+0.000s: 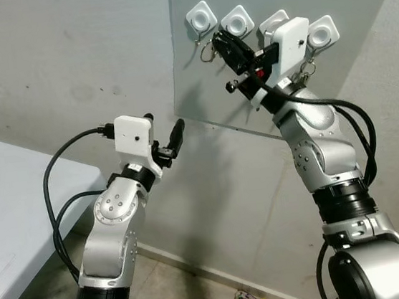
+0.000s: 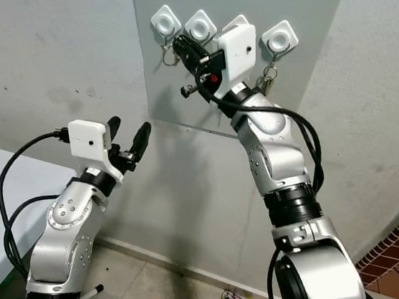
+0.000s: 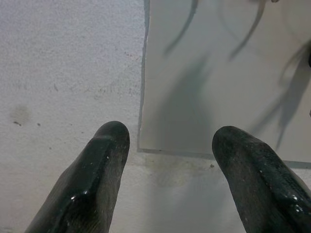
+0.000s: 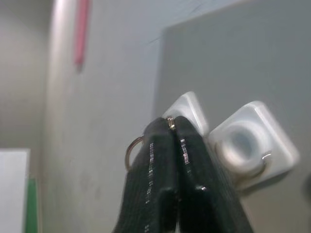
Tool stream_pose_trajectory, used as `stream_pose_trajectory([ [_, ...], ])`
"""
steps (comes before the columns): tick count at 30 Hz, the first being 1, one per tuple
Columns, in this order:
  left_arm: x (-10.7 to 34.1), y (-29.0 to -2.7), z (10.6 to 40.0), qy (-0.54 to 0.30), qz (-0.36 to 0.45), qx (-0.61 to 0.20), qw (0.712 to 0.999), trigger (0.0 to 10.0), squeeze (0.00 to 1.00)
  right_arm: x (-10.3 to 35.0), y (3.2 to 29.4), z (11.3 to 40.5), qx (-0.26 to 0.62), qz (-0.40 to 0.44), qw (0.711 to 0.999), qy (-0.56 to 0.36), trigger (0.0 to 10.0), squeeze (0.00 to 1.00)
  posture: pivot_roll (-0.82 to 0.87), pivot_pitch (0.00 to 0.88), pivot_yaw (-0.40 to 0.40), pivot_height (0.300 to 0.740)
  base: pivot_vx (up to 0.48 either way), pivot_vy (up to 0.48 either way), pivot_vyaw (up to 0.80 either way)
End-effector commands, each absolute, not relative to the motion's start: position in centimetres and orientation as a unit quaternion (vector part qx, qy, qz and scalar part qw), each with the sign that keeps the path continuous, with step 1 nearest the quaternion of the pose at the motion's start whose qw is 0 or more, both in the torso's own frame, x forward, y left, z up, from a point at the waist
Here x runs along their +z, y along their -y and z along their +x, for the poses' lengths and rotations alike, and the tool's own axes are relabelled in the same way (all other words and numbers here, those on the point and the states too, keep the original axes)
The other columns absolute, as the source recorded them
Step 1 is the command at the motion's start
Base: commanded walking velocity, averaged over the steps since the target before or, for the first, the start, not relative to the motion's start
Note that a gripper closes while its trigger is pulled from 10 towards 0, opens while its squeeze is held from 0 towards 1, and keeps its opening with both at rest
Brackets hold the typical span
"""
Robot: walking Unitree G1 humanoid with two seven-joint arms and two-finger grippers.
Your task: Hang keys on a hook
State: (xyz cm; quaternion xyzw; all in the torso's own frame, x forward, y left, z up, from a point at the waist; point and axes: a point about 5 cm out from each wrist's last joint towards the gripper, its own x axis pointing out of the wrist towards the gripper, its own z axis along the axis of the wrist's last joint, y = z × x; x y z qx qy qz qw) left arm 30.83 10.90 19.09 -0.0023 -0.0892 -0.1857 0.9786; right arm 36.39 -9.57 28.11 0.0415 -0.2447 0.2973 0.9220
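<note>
Where mounted: four white hooks (image 1: 237, 20)

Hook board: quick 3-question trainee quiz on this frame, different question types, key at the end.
1. True or false: the right claw is pinched shut on a key ring.
2. How many white hooks sit on the grey board? A) two B) four C) six
3. Fill in: the left claw is held up with its fingers ____.

Key: 1 true; 2 B; 3 open.
</note>
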Motion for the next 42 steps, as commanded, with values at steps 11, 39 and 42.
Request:
stream_pose_trajectory([
  [11,19.4,-10.5,30.6,0.092,-0.008,-0.191,0.977,10.0,0.00,29.1,10.2,37.5,0.263,0.090,0.931,0.237,10.0,0.00,-0.09,0.000,-0.096,0.740,0.000,0.000,0.00],
  [39,19.6,-10.8,30.7,0.092,-0.023,-0.183,0.979,10.0,0.00,27.4,14.6,37.4,0.267,0.132,0.927,0.227,10.0,0.00,-0.09,0.000,-0.087,0.740,0.000,0.000,0.00],
  [42,19.7,-10.9,30.8,0.092,-0.023,-0.182,0.979,10.0,0.00,27.3,14.6,37.4,0.269,0.132,0.927,0.227,10.0,0.00,-0.09,0.000,-0.086,0.740,0.000,0.000,0.00],
])
